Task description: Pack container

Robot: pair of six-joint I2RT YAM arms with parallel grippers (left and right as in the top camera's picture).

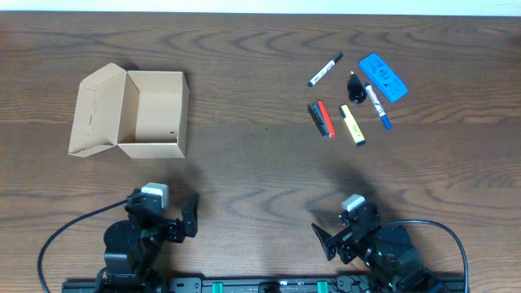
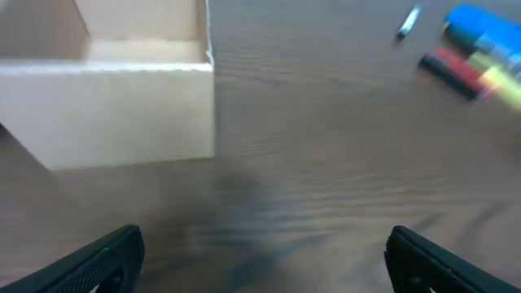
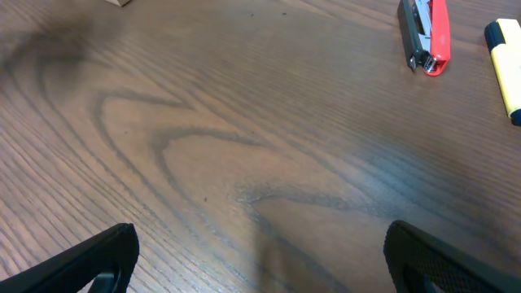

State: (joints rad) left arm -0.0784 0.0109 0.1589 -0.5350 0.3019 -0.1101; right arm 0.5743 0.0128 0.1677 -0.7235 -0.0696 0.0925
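The container (image 1: 155,114), a plain tan cardboard box, sits on the far left of the dark wood table (image 1: 260,171), its hinged lid (image 1: 98,110) thrown back to the left so the inside faces up. The left gripper (image 2: 264,248) hangs low just near of it with its jaws spread wide and holding nothing; the box's near wall fills the upper left of its wrist view. The right gripper (image 3: 260,248) is likewise released, low over bare wood at the near right. Well apart from the box, on the far right, lies a loose cluster: a red-and-grey stapler (image 1: 321,119) and a yellow highlighter (image 1: 352,124) nearest the right arm, then a small black object (image 1: 355,86) (too small to name), a blue-capped marker (image 1: 377,106), a white marker with a black cap (image 1: 325,70), and a flat blue block (image 1: 383,76) farthest back.
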